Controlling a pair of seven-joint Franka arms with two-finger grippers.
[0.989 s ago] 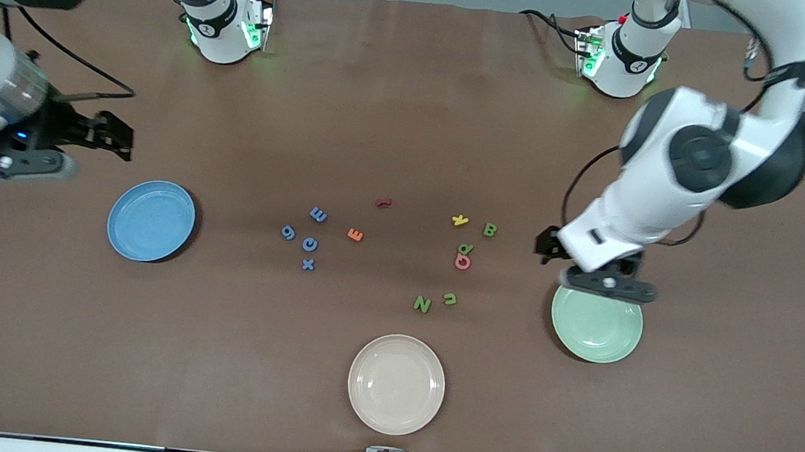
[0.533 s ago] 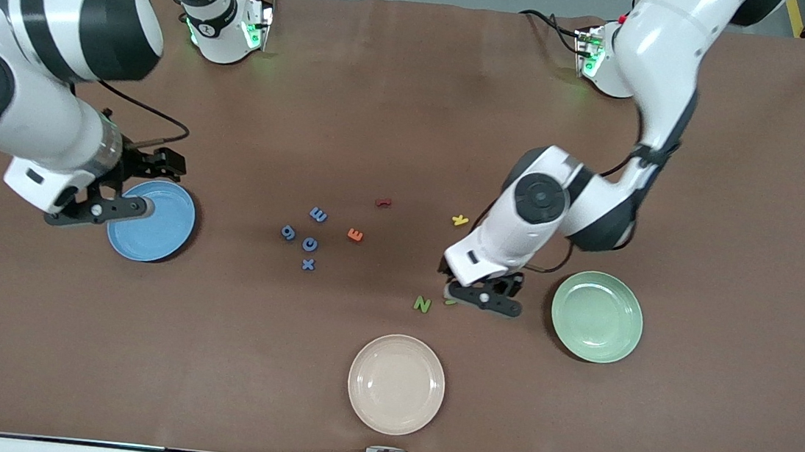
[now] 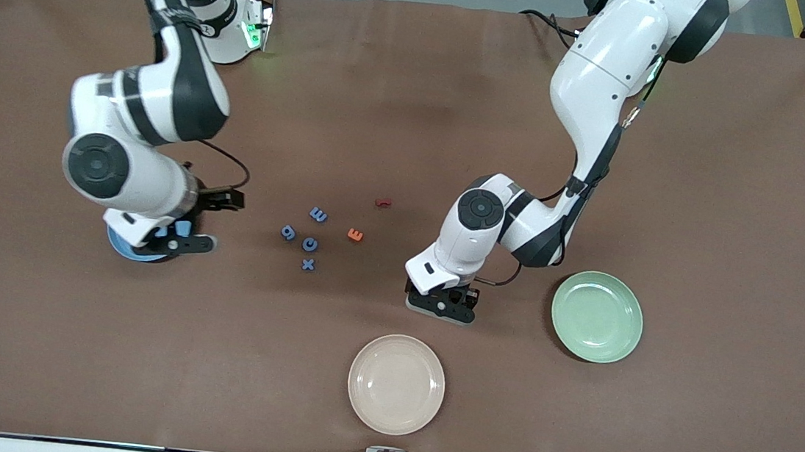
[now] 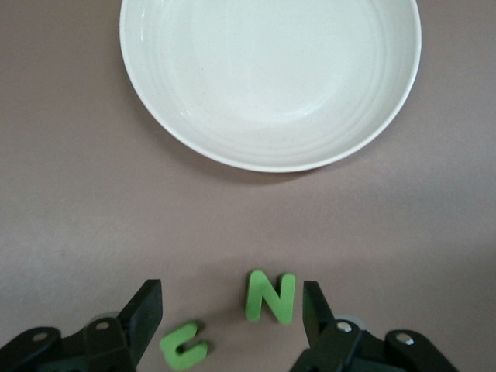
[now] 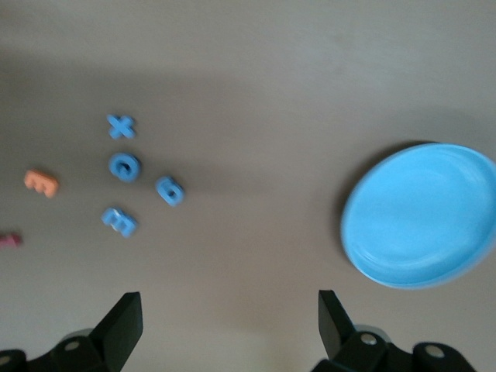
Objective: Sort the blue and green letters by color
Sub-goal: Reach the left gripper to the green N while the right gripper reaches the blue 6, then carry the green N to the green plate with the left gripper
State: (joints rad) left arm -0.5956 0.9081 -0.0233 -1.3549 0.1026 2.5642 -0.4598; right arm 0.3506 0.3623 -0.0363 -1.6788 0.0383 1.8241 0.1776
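The left gripper [image 4: 232, 329] hangs low over the green N [image 4: 270, 296] and green U [image 4: 184, 346], its jaws apart with both letters between them, near the white plate [image 4: 194, 147]. The right gripper [image 3: 180, 234] is over bare table beside the blue plate [image 5: 465, 263], jaws apart and empty. The blue letters [image 3: 309, 244] lie clustered beside the orange E [image 3: 355, 234]; the small dark red piece [image 3: 383, 201] is perhaps a letter too.
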